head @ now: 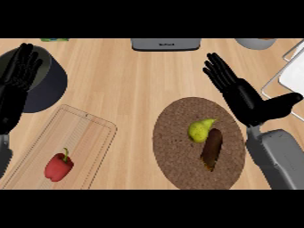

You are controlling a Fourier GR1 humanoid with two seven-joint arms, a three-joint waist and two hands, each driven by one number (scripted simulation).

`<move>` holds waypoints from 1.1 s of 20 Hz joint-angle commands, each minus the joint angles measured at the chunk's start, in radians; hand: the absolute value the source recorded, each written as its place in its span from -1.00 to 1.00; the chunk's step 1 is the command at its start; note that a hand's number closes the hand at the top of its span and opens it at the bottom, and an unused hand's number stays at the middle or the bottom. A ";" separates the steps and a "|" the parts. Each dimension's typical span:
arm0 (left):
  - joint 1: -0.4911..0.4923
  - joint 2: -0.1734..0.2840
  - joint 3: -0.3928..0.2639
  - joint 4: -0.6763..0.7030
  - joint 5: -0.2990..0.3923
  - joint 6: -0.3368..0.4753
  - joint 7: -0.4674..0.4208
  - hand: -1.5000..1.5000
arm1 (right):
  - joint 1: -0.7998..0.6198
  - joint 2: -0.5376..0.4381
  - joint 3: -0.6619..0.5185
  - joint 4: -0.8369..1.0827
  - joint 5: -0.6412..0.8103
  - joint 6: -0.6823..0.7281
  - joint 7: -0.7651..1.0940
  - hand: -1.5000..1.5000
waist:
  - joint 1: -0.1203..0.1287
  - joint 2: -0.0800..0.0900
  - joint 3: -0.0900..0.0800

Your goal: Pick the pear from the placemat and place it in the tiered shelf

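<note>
A yellow-green pear (201, 129) lies on the round brown woven placemat (180, 151), touching a dark brown elongated item (212, 149) beside it. My right hand (246, 100) hovers just right of and above the pear, fingers straight and pointing up-left, thumb spread toward the right; it holds nothing. The white wire tiered shelf (299, 78) stands at the right edge, partly cut off. My left hand (8, 87) stays open at the far left, fingers up, over a dark round pan.
A wooden cutting board (75, 133) at lower left carries a red bell pepper (58, 166). A dark round pan (49, 84) sits at left. A grey appliance (165, 44) and a bowl (254, 42) line the far edge.
</note>
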 commanded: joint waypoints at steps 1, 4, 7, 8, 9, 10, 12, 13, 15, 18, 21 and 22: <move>0.019 0.002 0.012 -0.005 -0.017 -0.019 0.022 0.00 | -0.007 -0.013 -0.098 0.025 -0.014 -0.009 -0.033 1.00 | 0.002 -0.001 -0.018; 0.055 -0.008 -0.020 -0.006 -0.028 0.017 0.061 0.00 | -0.016 -0.049 -0.295 0.045 -0.081 -0.113 -0.124 1.00 | -0.002 0.000 -0.015; 0.086 -0.011 -0.023 0.016 -0.014 0.005 0.064 0.00 | 0.110 -0.257 -0.193 0.191 0.189 -0.227 0.065 1.00 | -0.030 0.037 -0.044; 0.106 -0.022 -0.033 0.022 -0.016 0.009 0.065 0.00 | 0.133 -0.217 -0.249 0.240 0.150 -0.319 0.110 1.00 | -0.024 0.026 -0.030; 0.113 -0.020 -0.036 0.014 -0.001 -0.002 0.089 0.00 | 0.144 -0.154 -0.271 0.262 0.113 -0.383 0.144 1.00 | -0.009 0.012 -0.022; 0.154 -0.047 -0.061 -0.001 -0.009 0.004 0.076 0.00 | 0.165 -0.127 -0.283 0.246 0.074 -0.385 0.166 -1.00 | -0.006 0.000 -0.020; 0.193 -0.061 -0.063 0.017 -0.040 -0.007 0.008 0.00 | 0.260 -0.054 -0.252 0.131 0.029 -0.331 0.123 -1.00 | -0.011 -0.004 -0.019; 0.174 -0.074 -0.063 -0.027 -0.053 0.014 0.075 0.00 | 0.241 -0.035 -0.199 0.041 0.068 -0.350 0.176 -1.00 | -0.004 -0.004 -0.018; 0.201 -0.055 -0.043 -0.064 -0.027 -0.016 0.093 0.00 | 0.366 -0.029 -0.148 -0.078 0.083 -0.317 0.163 -1.00 | -0.007 -0.005 -0.019; 0.173 -0.088 -0.023 -0.042 -0.065 -0.022 0.108 0.00 | 0.397 -0.078 -0.165 -0.188 0.090 -0.271 0.233 -1.00 | -0.005 -0.002 -0.018; 0.181 -0.103 -0.019 0.013 -0.063 -0.046 0.059 0.00 | 0.448 -0.150 -0.153 -0.311 0.121 -0.275 0.344 -1.00 | -0.008 -0.002 -0.019; 0.174 -0.079 -0.019 -0.048 -0.059 -0.033 0.122 0.00 | 0.445 -0.200 -0.145 -0.353 0.139 -0.267 0.392 -1.00 | -0.008 -0.004 -0.019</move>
